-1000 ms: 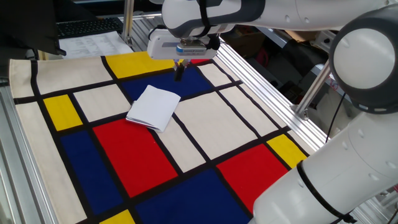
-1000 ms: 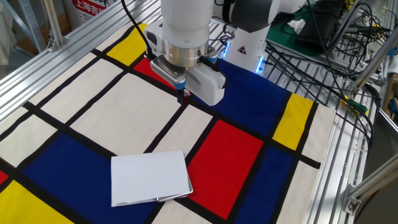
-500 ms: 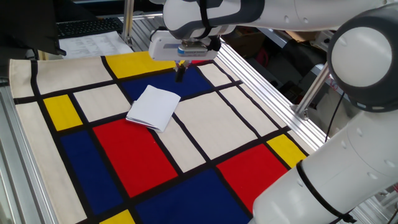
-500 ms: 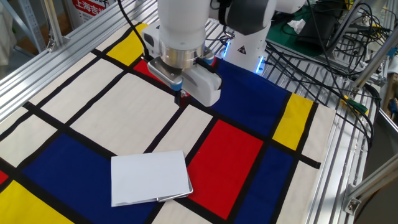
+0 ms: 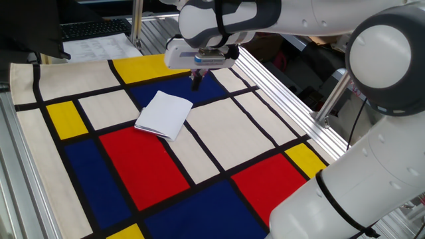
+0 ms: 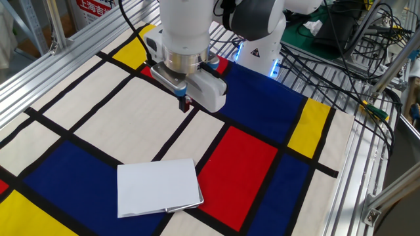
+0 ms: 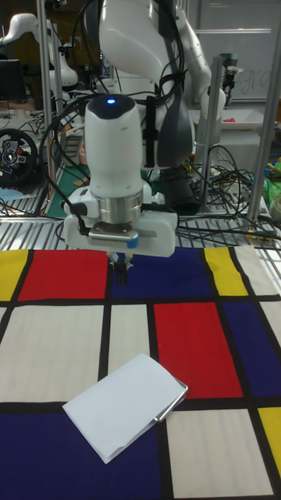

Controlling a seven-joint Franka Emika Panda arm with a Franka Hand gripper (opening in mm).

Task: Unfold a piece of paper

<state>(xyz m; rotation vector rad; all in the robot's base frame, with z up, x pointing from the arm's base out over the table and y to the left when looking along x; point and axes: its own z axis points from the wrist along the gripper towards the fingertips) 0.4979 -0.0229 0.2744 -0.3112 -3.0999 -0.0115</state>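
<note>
The piece of paper (image 5: 165, 114) (image 6: 157, 187) (image 7: 125, 404) lies folded flat on the colourful cloth, a plain white rectangle with its open edges slightly lifted at one side. My gripper (image 5: 196, 81) (image 6: 186, 103) (image 7: 122, 277) hangs above the cloth with its fingers pressed together and nothing between them. It is apart from the paper, beyond its far edge in the tall fixed view, over the blue square near the red one.
A cloth of red, blue, yellow and cream squares (image 5: 139, 162) (image 6: 243, 157) covers the table. White sheets printed with text (image 5: 99, 46) lie past its far corner. Aluminium rails (image 5: 279, 86) border the cloth, and cables (image 6: 354, 39) trail beside the arm's base.
My gripper has shifted a little sideways above the cloth, staying shut. The folded paper has not moved.
</note>
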